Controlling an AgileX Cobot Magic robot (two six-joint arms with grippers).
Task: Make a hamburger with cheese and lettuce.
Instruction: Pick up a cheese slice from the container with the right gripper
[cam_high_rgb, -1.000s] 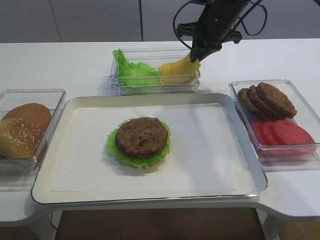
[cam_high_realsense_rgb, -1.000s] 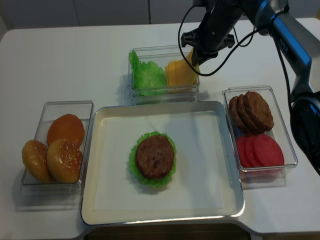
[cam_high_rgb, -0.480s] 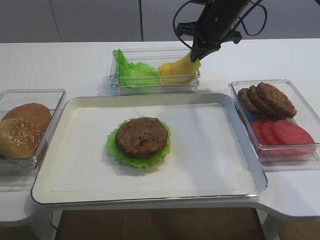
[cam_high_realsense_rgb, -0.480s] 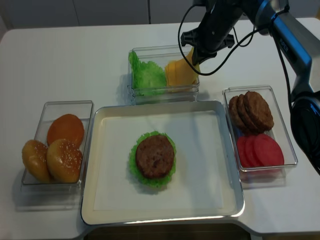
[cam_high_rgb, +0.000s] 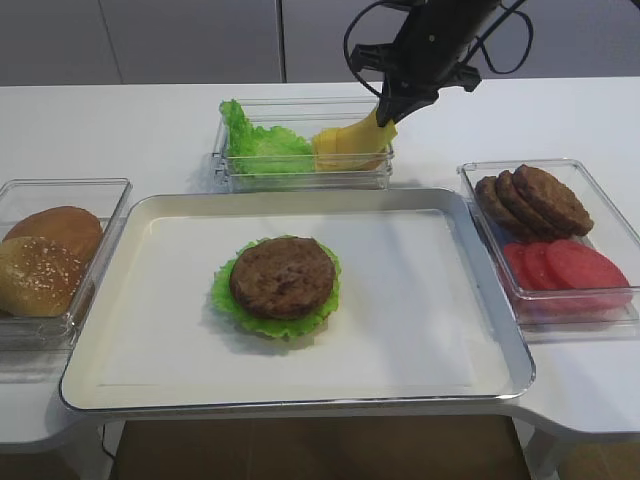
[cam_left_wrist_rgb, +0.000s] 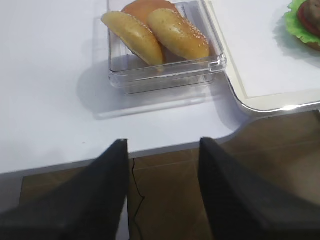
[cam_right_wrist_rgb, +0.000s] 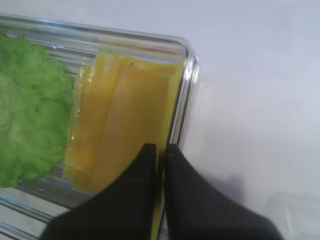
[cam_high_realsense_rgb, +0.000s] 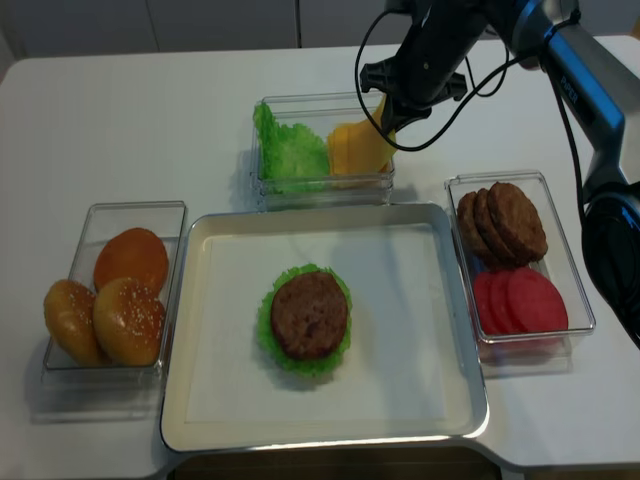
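On the tray (cam_high_rgb: 420, 300) lies the hamburger: a brown patty (cam_high_rgb: 282, 277) over the ruffled lettuce (cam_high_rgb: 222, 297). It also shows from the other high view as the hamburger (cam_high_realsense_rgb: 310, 314). My right gripper (cam_high_rgb: 383, 112) is shut on the right edge of a yellow cheese (cam_high_rgb: 345, 143) slice, which lifts at the right end of the clear box at the back. In the right wrist view the cheese (cam_right_wrist_rgb: 125, 120) runs up between the gripper (cam_right_wrist_rgb: 161, 147) fingers. My left gripper (cam_left_wrist_rgb: 162, 142) hangs open and empty over the table's front left edge.
A heap of green leaves (cam_high_rgb: 255, 145) fills the left half of the cheese box (cam_high_rgb: 300, 180). The bun box (cam_high_rgb: 60, 190) stands left of the tray. On the right, another box (cam_high_rgb: 590, 180) holds several bare patties (cam_high_rgb: 530, 200) and tomato slices (cam_high_rgb: 565, 268).
The right gripper has closed on the cheese edge. The cheese and lettuce box has slid slightly left. The left arm has not moved.
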